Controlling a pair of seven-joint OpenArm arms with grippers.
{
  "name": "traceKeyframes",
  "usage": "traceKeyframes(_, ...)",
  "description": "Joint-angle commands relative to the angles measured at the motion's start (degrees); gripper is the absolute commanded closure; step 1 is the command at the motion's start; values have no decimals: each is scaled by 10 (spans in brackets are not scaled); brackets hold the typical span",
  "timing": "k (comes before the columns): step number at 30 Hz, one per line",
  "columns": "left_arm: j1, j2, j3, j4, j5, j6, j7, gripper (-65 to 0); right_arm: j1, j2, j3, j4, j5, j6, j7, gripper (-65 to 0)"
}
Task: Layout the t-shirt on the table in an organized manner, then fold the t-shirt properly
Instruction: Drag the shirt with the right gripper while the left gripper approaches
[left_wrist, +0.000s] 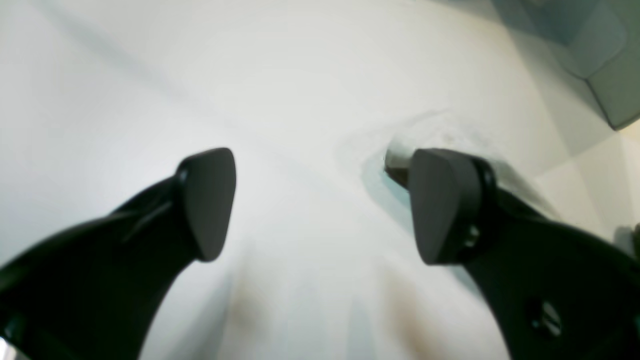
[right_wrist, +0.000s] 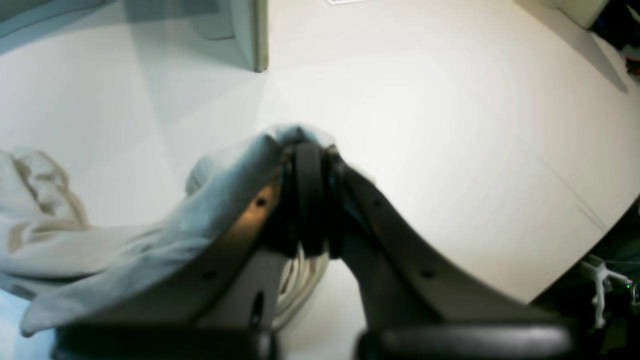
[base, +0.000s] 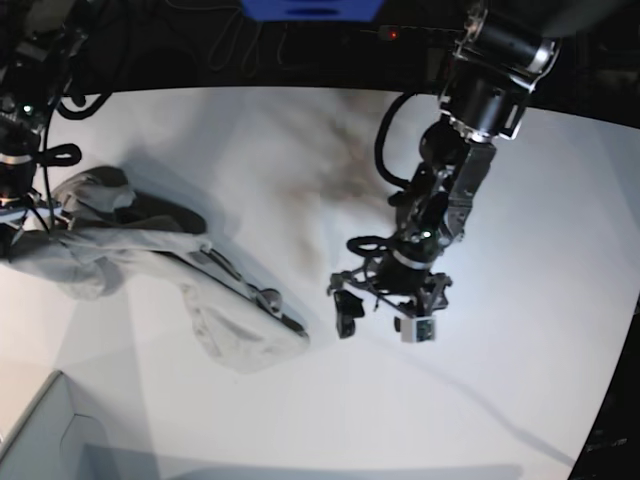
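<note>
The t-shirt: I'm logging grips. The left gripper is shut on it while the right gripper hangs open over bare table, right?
Sides are swapped. In the right wrist view the right gripper is shut on the t-shirt; in the left wrist view the left gripper hangs open over the bare table.

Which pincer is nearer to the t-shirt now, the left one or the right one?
The right pincer: it is shut on the t-shirt at its edge. The left pincer hangs open over the bare table, apart from the cloth.

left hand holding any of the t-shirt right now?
No. In the left wrist view the left hand has its fingers spread wide over the table, nothing between them; the t-shirt lies apart from it.
</note>
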Motion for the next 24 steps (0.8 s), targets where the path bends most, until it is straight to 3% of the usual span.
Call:
traceKeyframes(1,-35,15,-1,-13,0,-3,-16,-524,-7,4,0,8,0,-2,17,0)
traceKeyframes(11,-172,115,-1,-246,0,-3,-17,-524,-42,-4,-27,11,0,-2,17,0)
traceKeyframes(18,-185,115,1,-292,0,-3,-16,-522,-70,-4,-55,11,0,-2,17,0)
traceKeyframes(22,-178,115,90,-294,-4,-3,-17,-521,-83,-5,-58,11,0,-2,17,0)
traceKeyframes(24,-174,115,140,-291,-5,-3,-17,-485,-84,-11,-60,11,0,-2,17,0)
